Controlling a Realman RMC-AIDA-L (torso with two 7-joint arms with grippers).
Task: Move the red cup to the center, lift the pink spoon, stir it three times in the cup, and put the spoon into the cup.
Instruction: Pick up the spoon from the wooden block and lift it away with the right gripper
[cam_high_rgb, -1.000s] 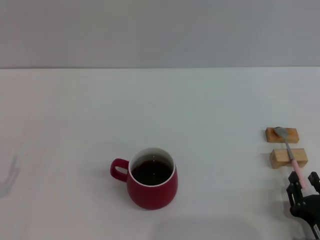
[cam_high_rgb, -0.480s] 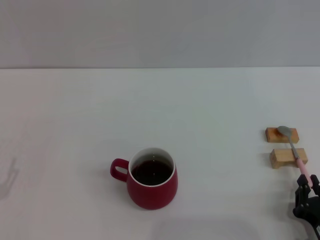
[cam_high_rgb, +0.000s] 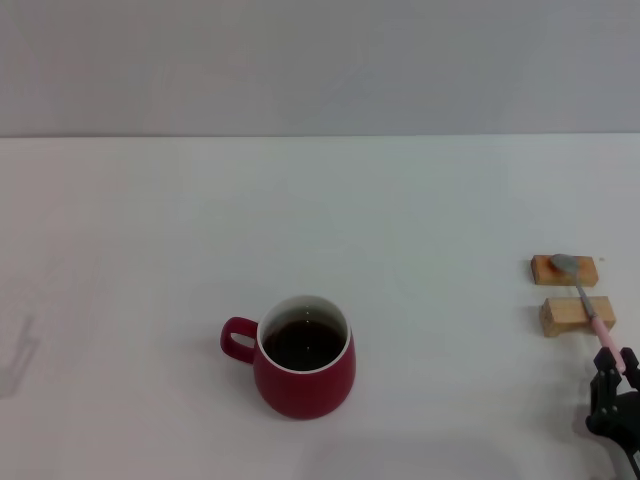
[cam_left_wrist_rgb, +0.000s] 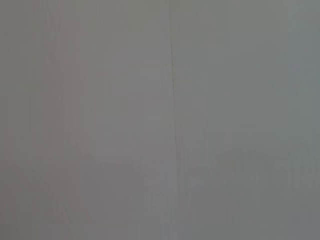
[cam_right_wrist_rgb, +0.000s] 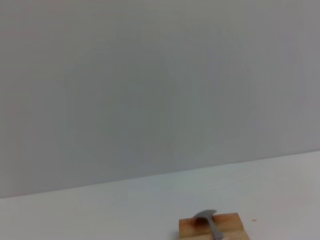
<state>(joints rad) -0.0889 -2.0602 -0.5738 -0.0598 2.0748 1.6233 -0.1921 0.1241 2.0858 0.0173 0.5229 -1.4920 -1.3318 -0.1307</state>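
The red cup (cam_high_rgb: 305, 372) stands at the front middle of the white table, holding dark liquid, its handle pointing left. The pink spoon (cam_high_rgb: 589, 312) lies across two wooden blocks at the far right, its silver bowl on the far block. My right gripper (cam_high_rgb: 613, 362) sits at the front right corner, its fingers closed around the near end of the pink handle. The right wrist view shows the spoon's bowl (cam_right_wrist_rgb: 207, 216) on the far block (cam_right_wrist_rgb: 235, 226). The left gripper is out of view; its wrist view shows only a blank grey surface.
Two small tan wooden blocks, the far block (cam_high_rgb: 565, 270) and the near block (cam_high_rgb: 572, 316), stand close to the table's right edge. A grey wall runs behind the table's far edge. The white tabletop (cam_high_rgb: 200, 230) spreads to the left and behind the cup.
The right gripper's fingers have drawn together around the pink handle's near end and shifted slightly right. The spoon's bowl nudged a little on the far block. The cup has not moved.
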